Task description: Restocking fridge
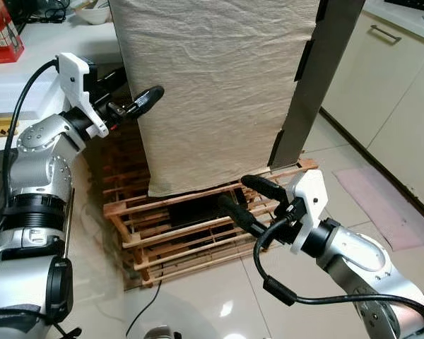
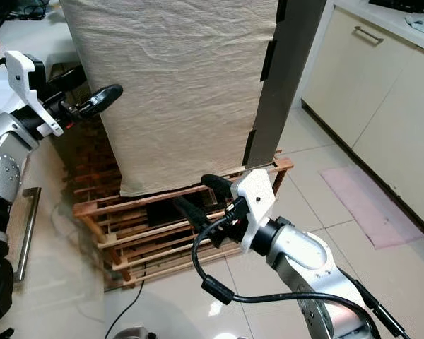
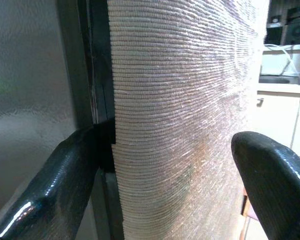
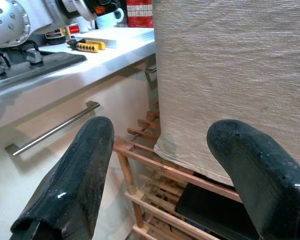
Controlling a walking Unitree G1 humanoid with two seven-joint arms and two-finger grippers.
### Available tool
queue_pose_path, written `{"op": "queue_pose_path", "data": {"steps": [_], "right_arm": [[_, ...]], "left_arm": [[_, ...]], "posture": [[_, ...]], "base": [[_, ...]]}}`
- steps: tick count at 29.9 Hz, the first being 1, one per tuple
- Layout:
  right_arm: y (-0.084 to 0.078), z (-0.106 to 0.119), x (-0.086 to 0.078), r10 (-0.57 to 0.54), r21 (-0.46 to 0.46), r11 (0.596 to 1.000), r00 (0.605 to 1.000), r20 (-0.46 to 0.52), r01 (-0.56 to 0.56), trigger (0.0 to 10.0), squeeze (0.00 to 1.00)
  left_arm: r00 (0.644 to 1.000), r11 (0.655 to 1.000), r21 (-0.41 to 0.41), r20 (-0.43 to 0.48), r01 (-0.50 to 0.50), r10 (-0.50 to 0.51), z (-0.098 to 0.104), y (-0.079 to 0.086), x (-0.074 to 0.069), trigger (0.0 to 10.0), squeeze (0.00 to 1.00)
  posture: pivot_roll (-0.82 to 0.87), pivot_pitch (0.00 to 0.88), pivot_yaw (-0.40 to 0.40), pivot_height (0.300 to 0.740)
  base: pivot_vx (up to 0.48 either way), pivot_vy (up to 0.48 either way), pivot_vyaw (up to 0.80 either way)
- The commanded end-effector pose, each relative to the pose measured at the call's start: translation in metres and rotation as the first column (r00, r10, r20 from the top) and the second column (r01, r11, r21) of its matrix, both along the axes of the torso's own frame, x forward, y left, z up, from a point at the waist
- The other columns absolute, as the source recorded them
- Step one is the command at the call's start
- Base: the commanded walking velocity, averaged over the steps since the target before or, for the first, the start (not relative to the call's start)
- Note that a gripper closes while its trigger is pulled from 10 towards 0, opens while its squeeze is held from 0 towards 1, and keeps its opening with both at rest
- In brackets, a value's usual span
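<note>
Kitchen scene here, glossy pale tile floor, cream cabinets along the right, and a white bench on the left. A red box sits at the far end of that bench.

The fridge stands dead centre on a wooden pallet, and its whole front is draped in a beige cloth cover, with only the dark side panel showing on the right.

The left gripper is up at the cover's left edge, fingers spread — from the left wrist view one finger looks tucked behind the cloth against the dark edge and the other sits out in front, not clenched on anything. The right gripper is low near the bottom hem above the pallet, fingers open and holding nothing.

My guess on handling: the cloth is soft, light and floppy, so it'll bunch and slide instead of lifting cleanly. Pinch it right at that left edge. The door underneath is stiff and probably heavy with a seal, so pull at the edge — I can't make out a handle.
</note>
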State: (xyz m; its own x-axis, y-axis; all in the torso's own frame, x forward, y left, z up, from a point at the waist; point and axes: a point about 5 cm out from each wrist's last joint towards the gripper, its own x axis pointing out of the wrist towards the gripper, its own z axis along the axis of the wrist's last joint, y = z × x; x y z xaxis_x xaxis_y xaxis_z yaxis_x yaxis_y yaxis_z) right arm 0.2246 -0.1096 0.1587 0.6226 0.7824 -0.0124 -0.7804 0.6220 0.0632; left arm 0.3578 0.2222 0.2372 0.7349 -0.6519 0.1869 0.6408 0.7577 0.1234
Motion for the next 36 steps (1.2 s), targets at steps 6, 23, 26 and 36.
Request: {"op": "queue_pose_path", "data": {"steps": [6, 23, 26, 36], "right_arm": [[0.002, 0.006, -0.002, 0.004, 0.003, 1.000, 0.999, 0.035, -0.004, 10.0, 0.00], [0.002, 0.001, -0.006, 0.004, 0.000, 1.000, 1.000, 0.022, -0.004, 10.0, 0.00], [0.001, -0.002, -0.007, 0.006, -0.012, 1.000, 1.000, 0.016, -0.006, 10.0, 0.00], [-0.009, -0.009, -0.018, 0.015, -0.044, 0.999, 1.000, -0.014, -0.016, 10.0, 0.00]], "left_arm": [[0.989, 0.987, 0.065, 0.017, 0.146, -0.147, 0.004, -0.021, -0.008, 10.0, 0.00], [0.959, 0.958, 0.059, 0.014, 0.280, -0.282, 0.008, -0.035, -0.022, 10.0, 0.00], [0.951, 0.950, 0.058, 0.007, 0.307, -0.308, 0.009, -0.037, -0.025, 10.0, 0.00], [0.855, 0.855, -0.035, -0.030, 0.517, -0.518, 0.020, -0.053, -0.051, 10.0, 0.00]], "posture": [[0.01, 0.000, -0.012, 0.740], [0.01, 0.000, -0.005, 0.740], [0.01, 0.000, -0.005, 0.740], [0.01, 0.000, -0.008, 0.740]], "base": [[0.000, 0.000, 0.00], [0.000, 0.000, 0.00], [0.000, 0.000, 0.00], [0.000, 0.000, 0.00]]}}
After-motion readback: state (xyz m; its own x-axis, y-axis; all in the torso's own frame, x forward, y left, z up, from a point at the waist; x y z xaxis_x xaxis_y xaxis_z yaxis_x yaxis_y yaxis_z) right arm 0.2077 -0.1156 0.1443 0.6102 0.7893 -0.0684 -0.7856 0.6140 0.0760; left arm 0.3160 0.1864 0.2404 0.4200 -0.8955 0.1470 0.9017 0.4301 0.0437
